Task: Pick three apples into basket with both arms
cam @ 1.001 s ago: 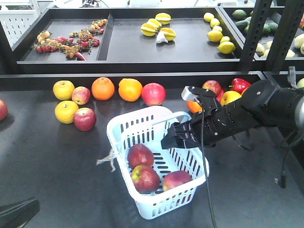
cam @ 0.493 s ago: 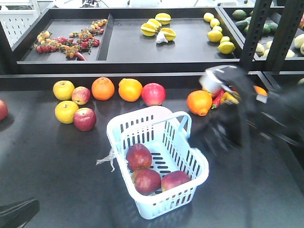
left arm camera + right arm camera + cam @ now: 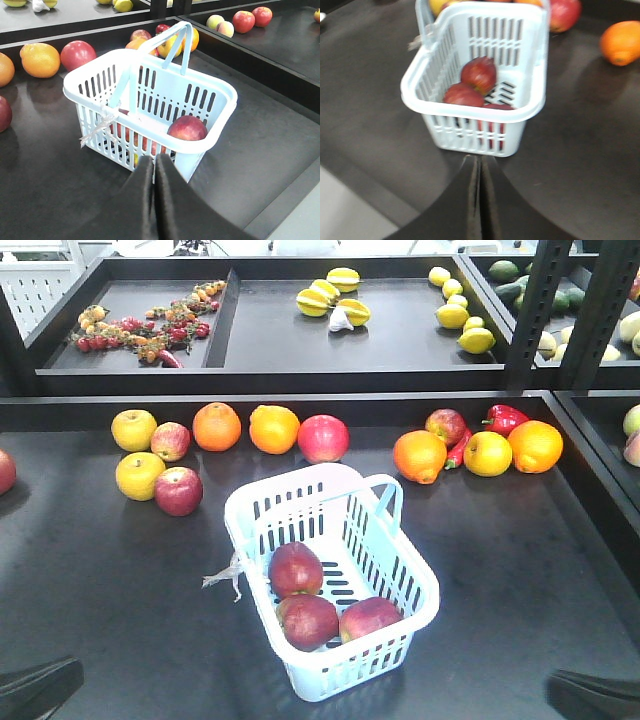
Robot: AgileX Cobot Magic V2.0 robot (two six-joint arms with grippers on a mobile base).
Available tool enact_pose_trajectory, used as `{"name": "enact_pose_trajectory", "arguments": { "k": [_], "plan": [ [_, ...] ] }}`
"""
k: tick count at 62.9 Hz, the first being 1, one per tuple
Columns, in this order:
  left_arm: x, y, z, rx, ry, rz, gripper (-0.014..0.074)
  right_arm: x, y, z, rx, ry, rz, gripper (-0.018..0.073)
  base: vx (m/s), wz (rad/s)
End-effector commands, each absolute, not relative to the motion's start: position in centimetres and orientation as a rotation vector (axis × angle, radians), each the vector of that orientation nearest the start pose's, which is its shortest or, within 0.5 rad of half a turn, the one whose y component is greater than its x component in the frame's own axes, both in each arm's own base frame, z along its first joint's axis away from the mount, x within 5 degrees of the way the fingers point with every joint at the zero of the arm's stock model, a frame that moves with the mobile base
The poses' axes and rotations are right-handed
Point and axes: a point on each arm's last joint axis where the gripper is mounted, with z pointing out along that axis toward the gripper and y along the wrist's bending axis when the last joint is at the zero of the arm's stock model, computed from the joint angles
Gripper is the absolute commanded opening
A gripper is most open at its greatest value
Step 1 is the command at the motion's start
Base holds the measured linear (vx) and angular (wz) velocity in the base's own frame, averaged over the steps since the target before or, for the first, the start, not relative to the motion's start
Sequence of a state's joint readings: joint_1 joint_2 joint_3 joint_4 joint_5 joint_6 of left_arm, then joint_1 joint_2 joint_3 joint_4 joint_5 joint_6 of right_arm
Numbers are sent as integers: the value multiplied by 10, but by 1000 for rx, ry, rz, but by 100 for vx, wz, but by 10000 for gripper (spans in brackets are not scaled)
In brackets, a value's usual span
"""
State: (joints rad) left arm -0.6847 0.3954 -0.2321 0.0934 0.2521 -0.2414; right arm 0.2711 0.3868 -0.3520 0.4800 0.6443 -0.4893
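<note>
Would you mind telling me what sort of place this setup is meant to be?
Most likely a mock grocery produce section. Loose fruit, such as an orange, lies in rows on dark display shelving, lemons fill a tray behind, and a plastic shopping basket holds three apples.

The dark table point(image 3: 90, 590) carries the basket point(image 3: 300, 504) near its middle; behind it lies a row of 4 oranges point(image 3: 217, 426), red and yellow apples.
</note>
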Motion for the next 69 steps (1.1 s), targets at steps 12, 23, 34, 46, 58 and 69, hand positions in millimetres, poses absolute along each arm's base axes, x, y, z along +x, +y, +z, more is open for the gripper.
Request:
{"name": "enact_pose_trajectory", "arguments": {
  "k": [12, 23, 34, 46, 58, 69],
  "plan": [
    [75, -59, 256, 466, 1782, -588, -8, 64, 37, 272, -493, 1900, 317, -5, 0, 0],
    [75, -59, 256, 466, 1782, -588, -8, 64, 37, 272, -491, 1901, 320, -5, 0, 0],
    [75, -59, 256, 466, 1782, -588, -8, 64, 37, 272, -491, 1901, 320, -5, 0, 0],
    [75, -60, 256, 467, 1773, -590, -8, 64, 37, 272, -491, 1901, 320, -5, 0, 0],
    [73, -60, 223, 378, 1802, -684, -8, 64, 38, 272, -490, 1902, 324, -5, 0, 0],
    [67, -55, 184, 361, 1783, -692, -8, 64, 38, 272, -491, 1903, 324, -5, 0, 0]
  ]
}}
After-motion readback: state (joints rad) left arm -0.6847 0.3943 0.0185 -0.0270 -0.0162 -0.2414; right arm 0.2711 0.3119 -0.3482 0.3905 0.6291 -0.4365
